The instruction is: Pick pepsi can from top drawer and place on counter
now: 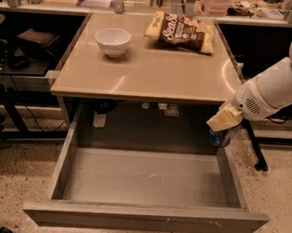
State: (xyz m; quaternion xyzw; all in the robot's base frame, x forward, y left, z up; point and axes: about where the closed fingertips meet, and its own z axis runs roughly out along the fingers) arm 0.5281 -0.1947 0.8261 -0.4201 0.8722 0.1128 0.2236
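The top drawer (144, 216) stands pulled out below the counter (149, 71), its bare grey bottom showing. My gripper (222, 128) hangs at the drawer's back right corner, just under the counter's front right edge, on the end of the white arm (276, 87) that comes in from the right. It is shut on the pepsi can (220, 138), whose dark blue body shows below the pale fingers (222, 119). The can is lifted off the drawer bottom, above the right side wall.
A white bowl (112, 40) sits on the counter's back left. A brown-yellow snack bag (181, 32) lies at the back right. Dark shelving and cables stand left of the table, a black stand leg (256, 154) to the right.
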